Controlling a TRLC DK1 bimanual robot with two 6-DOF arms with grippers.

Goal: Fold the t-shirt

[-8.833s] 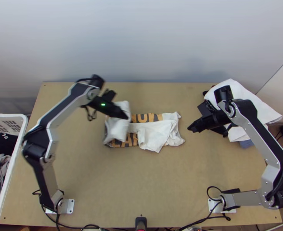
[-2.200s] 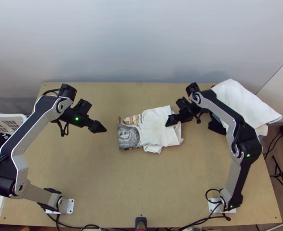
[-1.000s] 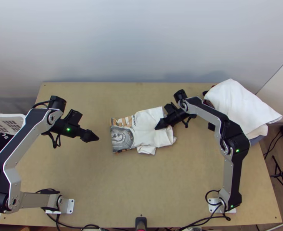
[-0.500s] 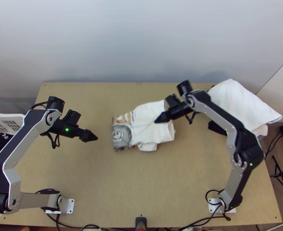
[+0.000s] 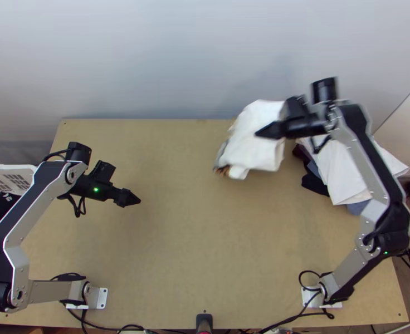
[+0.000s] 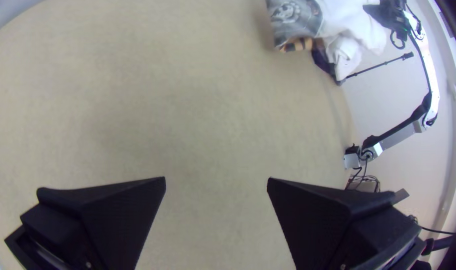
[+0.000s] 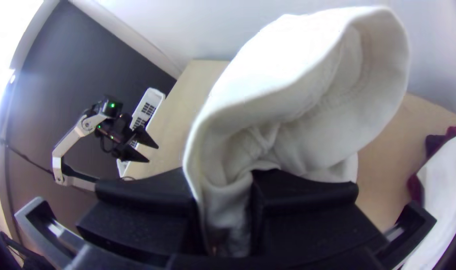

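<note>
Your t-shirt (image 5: 244, 156) is a folded white bundle held up at the far side of the table (image 5: 188, 250), right of the middle. The right gripper (image 5: 260, 133) has it pinched; in the right wrist view you can see white cloth squeezed between the two fingers of the right gripper (image 7: 223, 200), with a layer curling into an open loop beyond them. In the left wrist view, your shirt's grey print (image 6: 290, 14) faces out at one end, with an orange-and-black striped patch (image 6: 296, 45) along the edge beside it. A white part hangs loosely near that patch.

Just beyond the shirt, on the right side of the table, you have a pile of clothes (image 5: 344, 178): a big white cloth lies on top, with black, blue and dark red pieces sticking out from under it.

Over on your left, well apart from the shirt, the left gripper (image 5: 135, 199) hangs above the table. Its fingers are spread wide with nothing between them, as the left wrist view shows you. Past that arm, at the table's left side, stands a white laundry basket (image 5: 7, 167) with black and pale clothes inside.
</note>
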